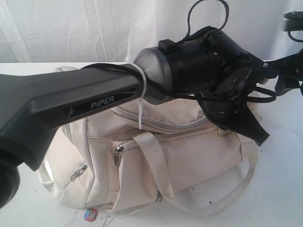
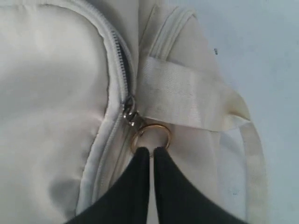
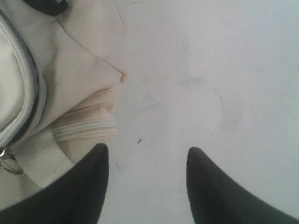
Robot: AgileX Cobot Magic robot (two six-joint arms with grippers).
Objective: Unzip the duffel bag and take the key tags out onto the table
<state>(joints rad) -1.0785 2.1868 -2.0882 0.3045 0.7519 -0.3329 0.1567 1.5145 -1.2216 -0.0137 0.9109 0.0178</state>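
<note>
Duffel bag (image 1: 189,156) sits lower middle of the exterior frame on the white table (image 1: 284,189). Left gripper (image 2: 150,151) has its tips slightly apart at the brass zipper ring (image 2: 167,135), and the right gripper (image 3: 147,149) hangs spread apart over bare table just beside the bag's end

This looks like a robotics lab set up for recording, not anyone's home: a wide plain white tabletop (image 1: 284,189) backed by a hung white cloth backdrop (image 1: 71,28). Over it reaches a dark grey jointed robot arm (image 1: 57,106) lettered PIPER, its black cables (image 1: 189,21) strapped on with white zip ties (image 1: 141,101).
</note>
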